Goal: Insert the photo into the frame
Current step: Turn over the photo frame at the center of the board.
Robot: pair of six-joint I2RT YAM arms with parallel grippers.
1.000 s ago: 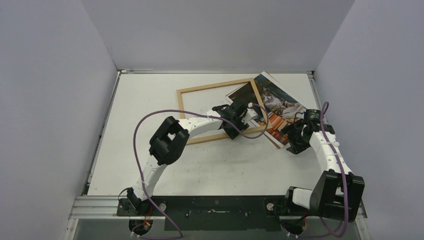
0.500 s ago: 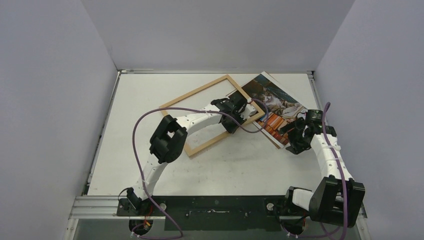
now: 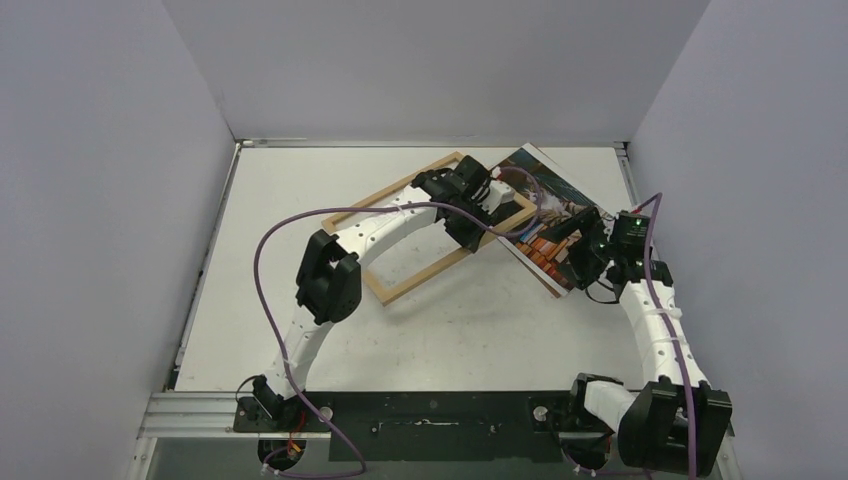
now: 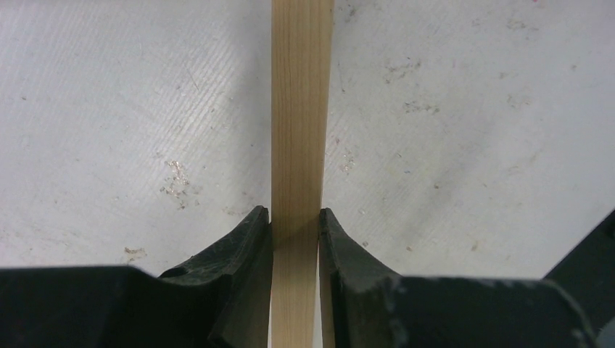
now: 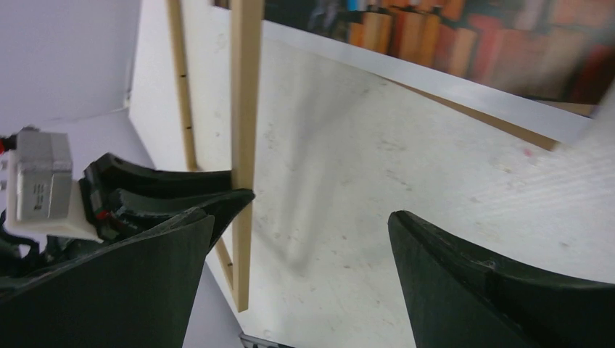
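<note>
Frame (image 3: 415, 280) is held raised diagonally above the upper centre of the white surface (image 3: 300, 200), with one thin wood rail (image 4: 301, 109) pinched between the narrowly set jaws of the left tool (image 4: 296, 217). Photo (image 3: 540, 180) lies at upper right, its left part overlapping the frame's right corner; the frame is on top. Right tool (image 5: 319, 210) is at the photo's lower edge, jaws wide, gripping nothing.
</note>
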